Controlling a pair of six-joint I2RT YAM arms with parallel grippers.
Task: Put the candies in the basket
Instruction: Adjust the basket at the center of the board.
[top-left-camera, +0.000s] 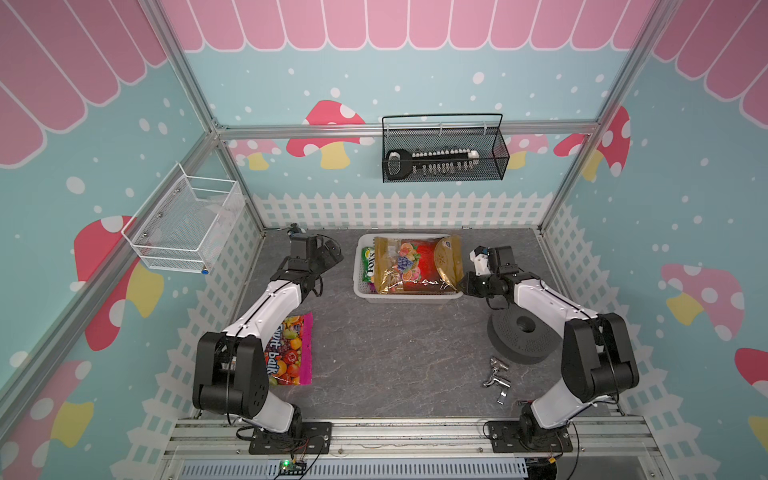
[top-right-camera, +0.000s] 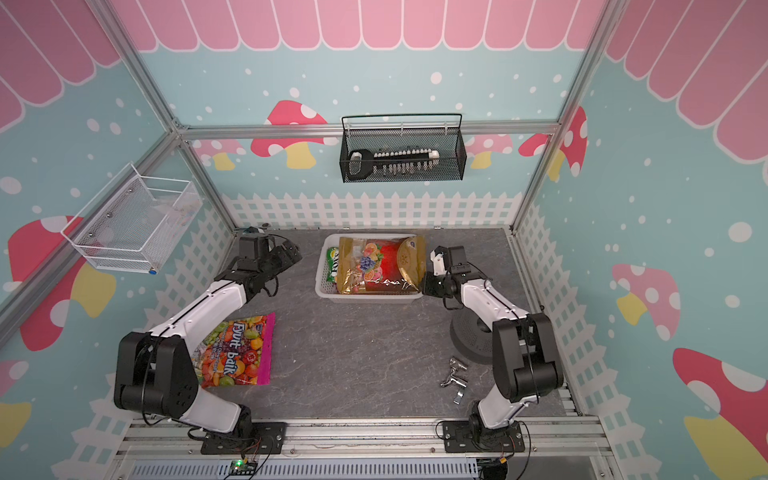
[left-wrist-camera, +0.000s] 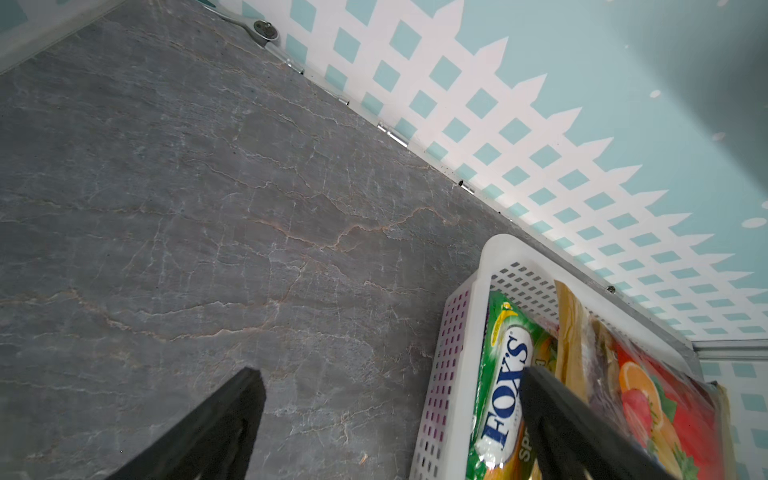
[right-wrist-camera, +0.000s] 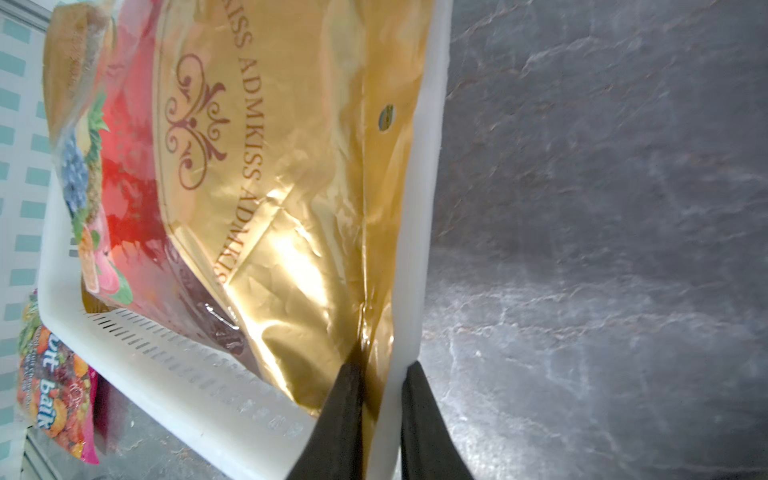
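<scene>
**Top views.** In both top views, a white rectangular plastic basket with perforated sides sits at 12 o'clock on the grey stone-patterned tabletop. A large glossy red-and-gold fruit-printed candy bag lies across it and nearly fills it. The bag's gold end rides up over the 3 o'clock rim. A green "FOX'S" candy bag peeks out along the 9 o'clock wall. Anything beneath these two is hidden.

A large clear multicoloured candy bag with a pink edge lies flat at 8 o'clock, outside the basket and partly under the left arm. It is probably the next to fetch. The left gripper hovers just beside the basket's 9 o'clock side. The right gripper meets the basket's near right corner.

**Left wrist view.** The left gripper is spread wide and holds nothing. One finger is over bare table and the other over the green bag. It seems free to go for the loose bag.

**Right wrist view.** The right gripper stands nearly closed across the basket's rim. One finger is inside against the crinkled gold film and the other is outside the wall. They pinch the bag's edge to the rim, likely to steady the basket or tuck in the overhang.
</scene>
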